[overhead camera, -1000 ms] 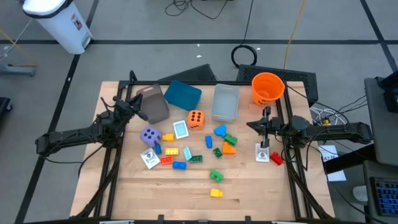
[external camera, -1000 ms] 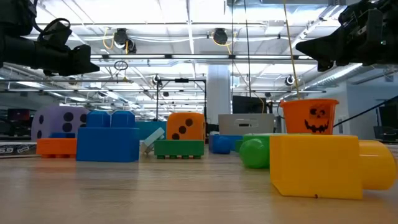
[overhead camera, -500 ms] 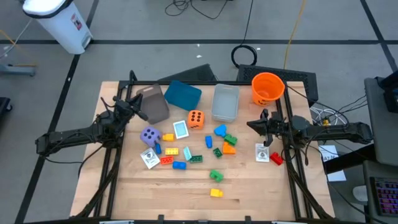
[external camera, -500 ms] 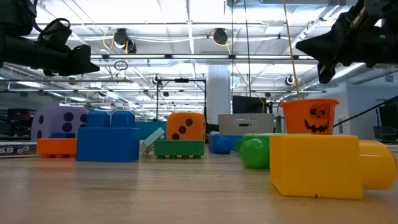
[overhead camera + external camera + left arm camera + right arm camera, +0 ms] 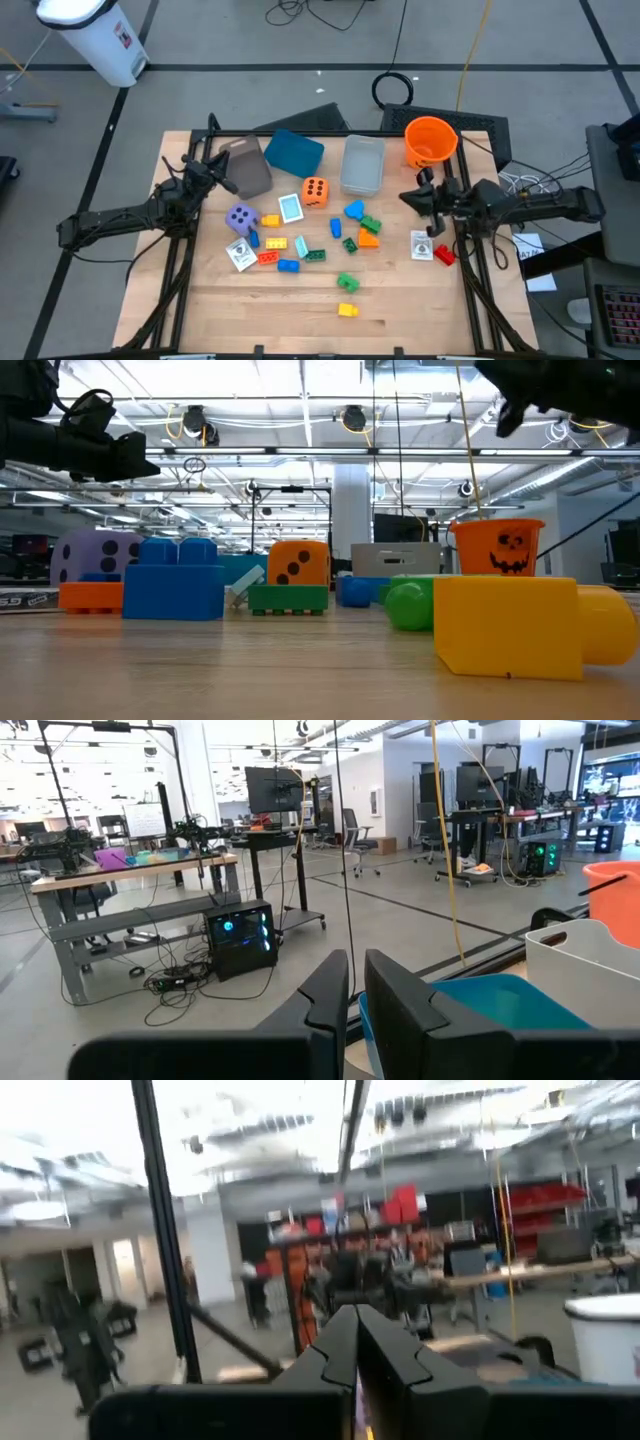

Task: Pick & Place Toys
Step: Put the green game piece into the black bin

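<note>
Dark against the pale wooden table (image 5: 400, 310), the left gripper (image 5: 222, 156) hangs at the table's left side near a grey box (image 5: 250, 168), its fingers drawn almost together on nothing. Beside that box sit a teal plastic box (image 5: 295, 152) and a clear rectangular bin (image 5: 362, 165). The toys lie in a loose cluster mid-table — a purple spotted die (image 5: 240, 217), an orange spotted die (image 5: 315, 191), a flat card (image 5: 290, 208) between them, small plastic bricks (image 5: 300, 248) and a lone yellow brick (image 5: 347, 310) nearer the front edge, with open wood all around it. An orange plastic bucket (image 5: 430, 140) stands at the far right corner. Just before it the right gripper (image 5: 422, 196) hovers, fingers pressed together and empty, above a second card (image 5: 421, 245) and a red brick (image 5: 444, 256) by the right edge. In the low view the arms are cut off at the top and the nearest bricks hide most of the cluster.
</note>
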